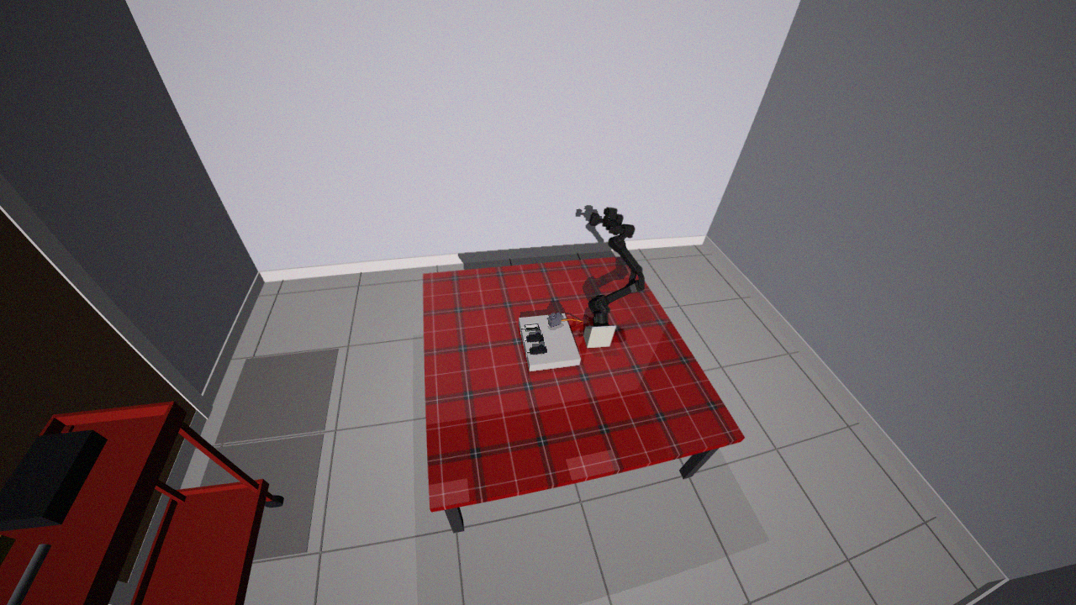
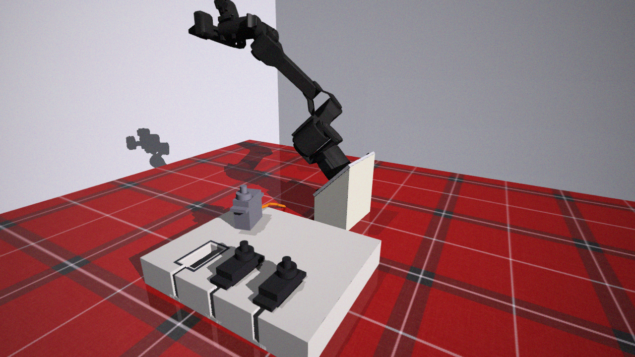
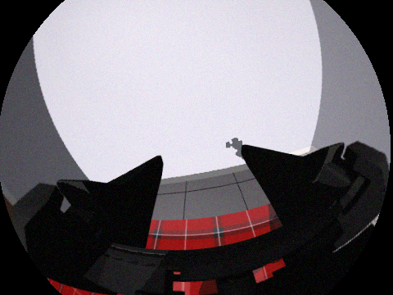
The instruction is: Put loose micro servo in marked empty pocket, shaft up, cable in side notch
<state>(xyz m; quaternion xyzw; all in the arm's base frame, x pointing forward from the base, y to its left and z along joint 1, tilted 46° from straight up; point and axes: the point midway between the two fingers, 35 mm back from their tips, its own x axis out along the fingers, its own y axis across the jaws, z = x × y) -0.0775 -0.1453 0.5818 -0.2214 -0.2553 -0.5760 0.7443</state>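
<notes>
One gripper: we see its fingers spread wide, grasping nothing, high above the deck's far edge.
Micro servo: upright near the deck's far corner.
Marked pocket: at the left edge, unfilled.
Risk: we judge a skewed grasp could tip it, leaving an ear proud.

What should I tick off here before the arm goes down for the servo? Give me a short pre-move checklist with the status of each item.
1. Gripper open and holding nothing: ok, fingers stand wide with only wall, floor and tablecloth between them.
2. Loose grey servo reachable: ok, it stands upright on the deck, shaft up, nothing on top of it.
3. Marked pocket free: ok, nothing in it.
4. Neighbouring black servos seated: ok, both sit in their pockets beside the marked one.
5. Orange cable routing: cannot tell, only a short stretch shows behind the servo.
6. Gripper above the servo: not ok, it is raised high, facing the wall.
</notes>
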